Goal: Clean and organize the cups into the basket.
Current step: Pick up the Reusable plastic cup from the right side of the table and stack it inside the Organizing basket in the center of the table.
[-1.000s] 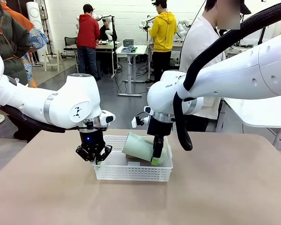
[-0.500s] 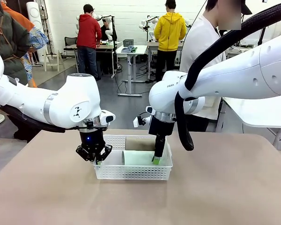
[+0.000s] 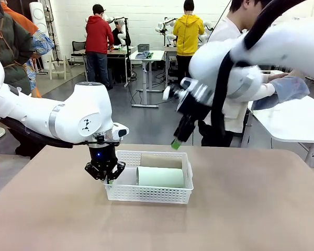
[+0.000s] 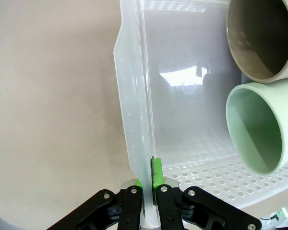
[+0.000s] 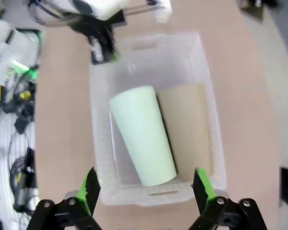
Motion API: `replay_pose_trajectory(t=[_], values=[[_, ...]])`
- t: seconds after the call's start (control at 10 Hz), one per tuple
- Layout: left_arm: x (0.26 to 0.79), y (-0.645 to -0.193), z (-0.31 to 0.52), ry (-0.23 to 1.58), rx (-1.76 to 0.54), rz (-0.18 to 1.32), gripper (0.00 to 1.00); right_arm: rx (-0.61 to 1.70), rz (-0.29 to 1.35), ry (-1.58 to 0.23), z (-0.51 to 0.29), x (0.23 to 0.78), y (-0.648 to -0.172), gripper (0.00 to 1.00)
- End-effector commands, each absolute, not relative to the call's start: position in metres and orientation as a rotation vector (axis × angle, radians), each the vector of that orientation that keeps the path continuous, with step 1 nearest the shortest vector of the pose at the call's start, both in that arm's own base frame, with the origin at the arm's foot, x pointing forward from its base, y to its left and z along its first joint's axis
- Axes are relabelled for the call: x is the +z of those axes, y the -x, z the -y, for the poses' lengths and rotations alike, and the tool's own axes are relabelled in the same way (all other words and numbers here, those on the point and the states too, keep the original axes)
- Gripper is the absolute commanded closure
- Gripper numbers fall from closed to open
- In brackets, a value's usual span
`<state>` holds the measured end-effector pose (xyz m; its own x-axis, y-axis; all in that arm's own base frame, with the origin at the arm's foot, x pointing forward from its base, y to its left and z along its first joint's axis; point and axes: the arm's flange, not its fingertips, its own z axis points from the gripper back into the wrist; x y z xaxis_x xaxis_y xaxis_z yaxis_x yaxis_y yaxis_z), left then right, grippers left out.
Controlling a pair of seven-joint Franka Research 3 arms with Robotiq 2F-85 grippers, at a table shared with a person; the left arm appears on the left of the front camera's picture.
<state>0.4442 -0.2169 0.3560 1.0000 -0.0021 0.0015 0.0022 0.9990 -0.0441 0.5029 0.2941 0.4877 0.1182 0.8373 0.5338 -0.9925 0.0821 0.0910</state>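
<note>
– Basket (image 3: 146, 194), the shallow white plastic lattice one, where?
– On the tan-brown desk (image 3: 251, 209), near the middle, long side facing the front camera. Upright, flat on the surface.
– Cups?
– Two inside, both lying on their sides, side by side and touching. The pale mint green matte tumbler (image 3: 160, 177) is at the near wall. The tan-brown matte tumbler (image 3: 159, 160) is behind it, by the far wall. Open mouths point to the basket's left end; the left wrist view looks straight into the green rim (image 4: 259, 129) and the brown rim (image 4: 264, 38).
– Left end effector (image 3: 109, 180)?
– Clenched on the basket's left end wall (image 4: 134, 96). The wrist view shows the wall pinched between the two fingers, with one green pad (image 4: 156, 173) inside the wall.
– Right end effector (image 3: 176, 143)?
– Released and holding nothing. It is up in the air above the basket's far right part, well apart from both cups. Its own camera looks down on the green tumbler (image 5: 141, 134), the brown one (image 5: 187, 124) and the basket rim (image 5: 149, 200), with the green-tipped fingers (image 5: 90, 189) spread wide.
– Anyone else?
– A person in a white top (image 3: 225, 39) stands at the far side, behind the right arm.
</note>
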Motion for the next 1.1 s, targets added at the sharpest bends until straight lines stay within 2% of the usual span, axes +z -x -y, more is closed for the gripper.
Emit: replay_pose_trajectory(t=[0.0,0.2,0.4,0.7,1.0], values=[[0.359,-0.444,0.218,0.047,-0.002,0.009,1.00,1.381,0.554,-0.746,-0.208,0.495,-0.463,0.00],[0.359,-0.444,0.218,0.047,-0.002,0.009,1.00,1.296,0.683,-0.876,-0.132,0.491,-0.446,0.00],[0.359,-0.444,0.218,0.047,-0.002,0.009,1.00,1.220,0.779,-0.931,-0.067,0.473,-0.431,0.00],[0.359,-0.444,0.218,0.047,-0.002,0.009,1.00,1.121,0.911,-0.916,0.014,0.445,-0.404,0.00],[0.359,-0.444,0.218,0.047,-0.002,0.009,1.00,1.049,0.990,-0.894,0.053,0.430,-0.381,0.00]])
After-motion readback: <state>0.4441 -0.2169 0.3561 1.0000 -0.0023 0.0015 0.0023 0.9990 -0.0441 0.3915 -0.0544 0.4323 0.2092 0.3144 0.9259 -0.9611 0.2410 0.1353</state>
